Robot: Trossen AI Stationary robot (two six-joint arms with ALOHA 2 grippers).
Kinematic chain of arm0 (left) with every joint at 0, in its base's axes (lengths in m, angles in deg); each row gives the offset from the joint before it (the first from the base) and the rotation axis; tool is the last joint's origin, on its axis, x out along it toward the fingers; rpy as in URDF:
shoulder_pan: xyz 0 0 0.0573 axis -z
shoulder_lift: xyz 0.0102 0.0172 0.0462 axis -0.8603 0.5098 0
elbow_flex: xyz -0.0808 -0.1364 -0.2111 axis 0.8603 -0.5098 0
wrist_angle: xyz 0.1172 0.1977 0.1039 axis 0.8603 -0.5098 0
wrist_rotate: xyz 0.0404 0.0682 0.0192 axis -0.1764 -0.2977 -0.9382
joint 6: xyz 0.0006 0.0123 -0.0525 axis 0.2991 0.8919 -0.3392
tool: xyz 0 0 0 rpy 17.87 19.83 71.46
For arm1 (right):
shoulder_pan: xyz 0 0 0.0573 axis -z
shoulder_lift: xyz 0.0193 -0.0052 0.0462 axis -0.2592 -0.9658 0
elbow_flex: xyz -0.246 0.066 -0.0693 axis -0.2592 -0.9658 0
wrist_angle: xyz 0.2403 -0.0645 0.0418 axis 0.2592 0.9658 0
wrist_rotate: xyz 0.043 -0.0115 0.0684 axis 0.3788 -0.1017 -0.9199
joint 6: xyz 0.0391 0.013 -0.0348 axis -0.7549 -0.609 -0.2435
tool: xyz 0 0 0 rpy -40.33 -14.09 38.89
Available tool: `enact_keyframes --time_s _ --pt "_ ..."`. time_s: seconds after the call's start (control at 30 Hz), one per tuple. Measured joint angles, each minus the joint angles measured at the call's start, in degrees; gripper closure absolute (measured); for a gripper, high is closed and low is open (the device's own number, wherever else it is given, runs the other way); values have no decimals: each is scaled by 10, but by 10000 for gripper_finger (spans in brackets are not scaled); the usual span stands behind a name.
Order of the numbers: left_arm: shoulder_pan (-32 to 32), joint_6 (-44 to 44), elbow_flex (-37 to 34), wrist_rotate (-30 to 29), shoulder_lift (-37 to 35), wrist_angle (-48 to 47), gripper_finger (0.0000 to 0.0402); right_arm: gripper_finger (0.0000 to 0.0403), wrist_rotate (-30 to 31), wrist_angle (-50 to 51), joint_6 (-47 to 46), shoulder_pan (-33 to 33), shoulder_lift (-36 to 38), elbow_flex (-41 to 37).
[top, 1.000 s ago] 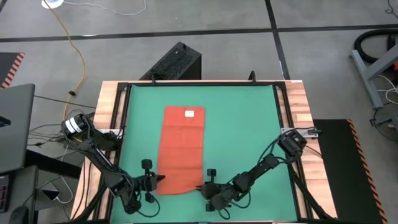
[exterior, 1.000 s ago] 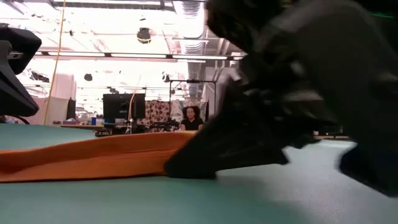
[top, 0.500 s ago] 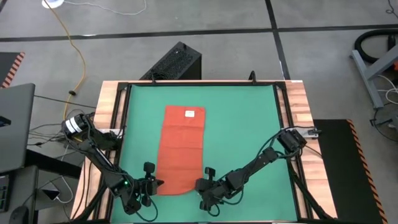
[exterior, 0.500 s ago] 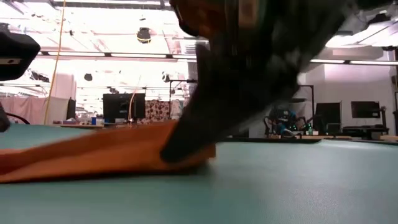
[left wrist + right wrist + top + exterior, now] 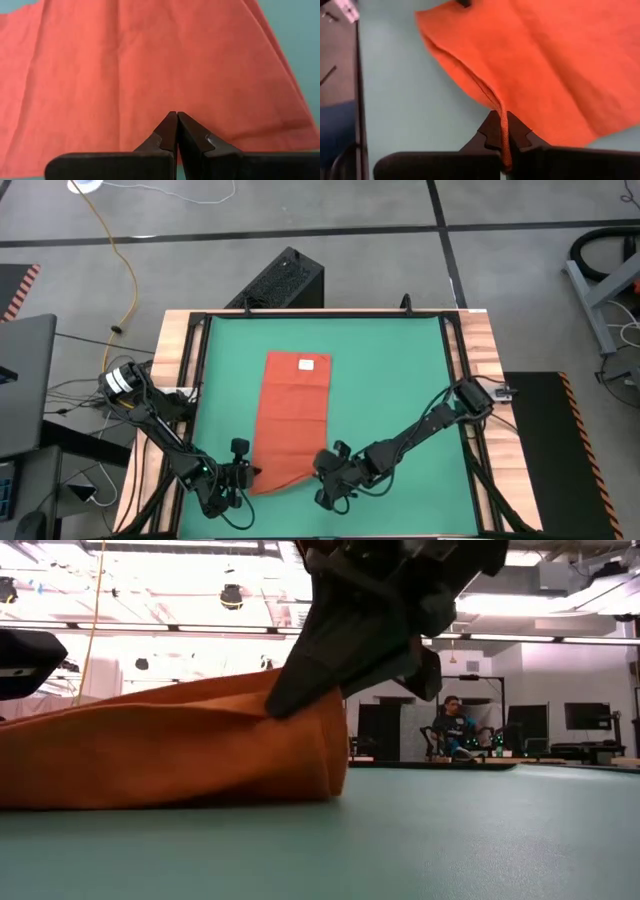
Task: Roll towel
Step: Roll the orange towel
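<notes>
The towel (image 5: 291, 420) lies lengthwise on the green mat (image 5: 390, 380) that covers the surface, its white tag (image 5: 307, 363) near the far short edge, flat over most of its length; the near end is raised off the mat and highest at its right corner, so the near edge runs at a slant in the high view; the right gripper (image 5: 327, 470) sits at the towel's near right corner, and in the right wrist view its jaws are pressed together on the cloth edge (image 5: 503, 131), a thin hem running down between them; in the low view this corner (image 5: 300, 730) hangs lifted from the gripper, the fabric draping in a rounded fold that touches the mat below; the left gripper (image 5: 247, 473) sits at the near left corner, just beside the towel's edge; in the left wrist view its jaws meet tip to tip (image 5: 176, 131) with the cloth spread beyond them, and whether any fabric is caught between them I cannot tell; a person (image 5: 452, 722) sits in the room well beyond the surface.
</notes>
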Motion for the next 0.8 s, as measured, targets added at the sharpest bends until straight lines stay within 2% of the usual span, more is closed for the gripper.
enact_keyframes --time_s 0.2,0.4,0.53,0.8 --pt "-1 2 0 19 0 -2 401 394 -27 35 -41 25 3 0" --pt "-2 2 0 28 0 -5 401 394 -35 49 -36 49 3 0" --pt "-2 -1 0 28 0 -6 401 394 -67 77 -37 66 3 0" --pt "-2 -20 0 36 0 -7 402 394 -74 86 -48 73 3 -16"
